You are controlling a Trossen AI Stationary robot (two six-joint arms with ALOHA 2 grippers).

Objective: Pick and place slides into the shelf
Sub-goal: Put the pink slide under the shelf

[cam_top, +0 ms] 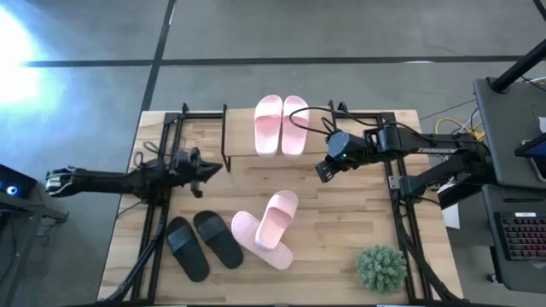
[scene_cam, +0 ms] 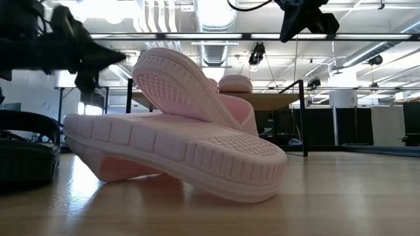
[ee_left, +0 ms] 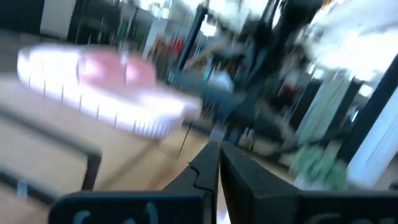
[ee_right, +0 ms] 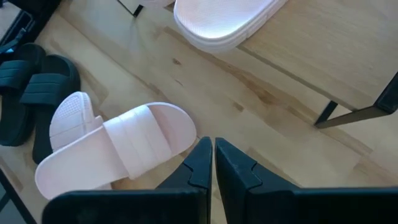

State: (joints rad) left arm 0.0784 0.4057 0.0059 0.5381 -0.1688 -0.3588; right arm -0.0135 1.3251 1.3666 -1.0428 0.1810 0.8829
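High view, surface: a light wood surface (cam_top: 341, 247) with black rails down both sides.
High view, shelf: the shelf (cam_top: 310, 129) sits at the far edge of the surface, with a light wood top board.
High view, pink pair on shelf: two pink slides (cam_top: 281, 124) lie side by side on the shelf board, touching.
High view, pink pair on surface: two more pink slides (cam_top: 269, 226) lie in the middle of the surface, one crossed over the other.
High view, black slides: two black slides (cam_top: 203, 245) lie side by side, just beside the crossed pink pair on the left arm's side.
High view, plant ball: a green plant ball (cam_top: 380, 269) sits in the near corner on the right arm's side.
High view, left end effector: the left end effector (cam_top: 205, 170) is above the left part of the surface, near the shelf's end, holding nothing.
High view, right end effector: the right end effector (cam_top: 324, 170) is above the surface just in front of the shelf, to the right of both pink pairs, holding nothing.
Low view, pink slides: the crossed pink pair is close up; the top one leans with its bumpy sole facing the camera.
Low view, black slide: one dark slide shows at the edge, just beside the pink ones.
Left wrist view, fingers: the two dark fingers (ee_left: 245, 180) are pressed together with nothing between them; a blurry pink slide lies past them.
Right wrist view, fingers: the two dark fingers (ee_right: 233, 165) are pressed together, empty, to the right of the crossed pink pair, with the black slides farther off.
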